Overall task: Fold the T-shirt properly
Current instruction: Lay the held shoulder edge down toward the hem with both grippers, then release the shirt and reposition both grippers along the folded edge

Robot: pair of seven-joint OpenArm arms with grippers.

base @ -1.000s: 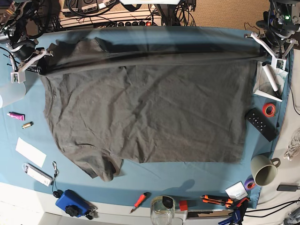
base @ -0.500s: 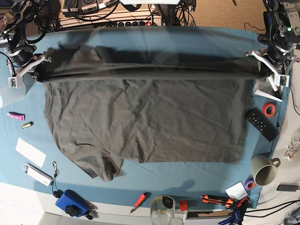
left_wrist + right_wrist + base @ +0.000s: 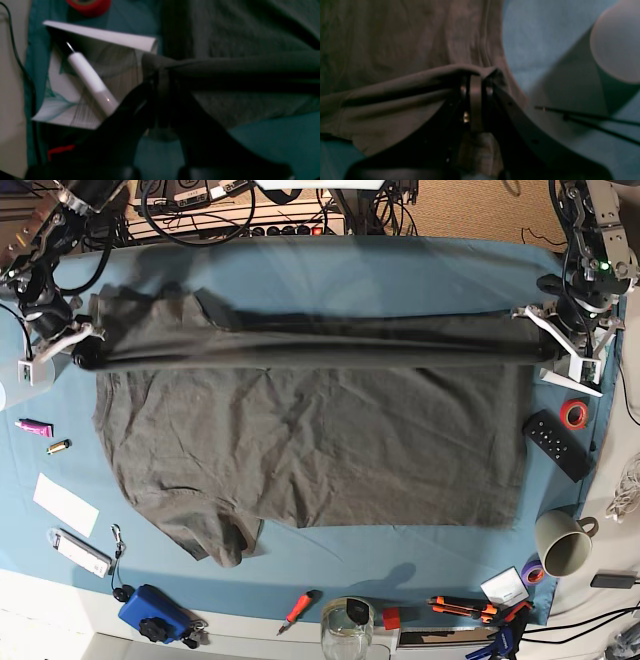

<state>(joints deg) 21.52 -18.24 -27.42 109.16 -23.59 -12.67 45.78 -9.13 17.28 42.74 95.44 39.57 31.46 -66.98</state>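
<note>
The dark grey-brown T-shirt (image 3: pixel 310 440) lies spread on the blue table cloth (image 3: pixel 400 270), its far edge lifted and stretched into a taut band across the table. My left gripper (image 3: pixel 548 352) is shut on the band's right end; in the left wrist view (image 3: pixel 160 75) the fabric (image 3: pixel 237 72) is pinched between its fingers. My right gripper (image 3: pixel 82 358) is shut on the band's left end; in the right wrist view (image 3: pixel 476 80) the cloth (image 3: pixel 395 87) is folded over its fingers. One sleeve (image 3: pixel 215 540) lies flat at the front left.
A white sheet with a white pen (image 3: pixel 92 80) and red tape (image 3: pixel 573 415) lie by the left gripper. A black remote (image 3: pixel 557 445) and a mug (image 3: pixel 562 542) are at the right. A white cup (image 3: pixel 615 50), small items and tools line the left and front edges.
Both grippers have carried the lifted far edge of the T-shirt toward the front, so the taut band now lies farther over the shirt's body.
</note>
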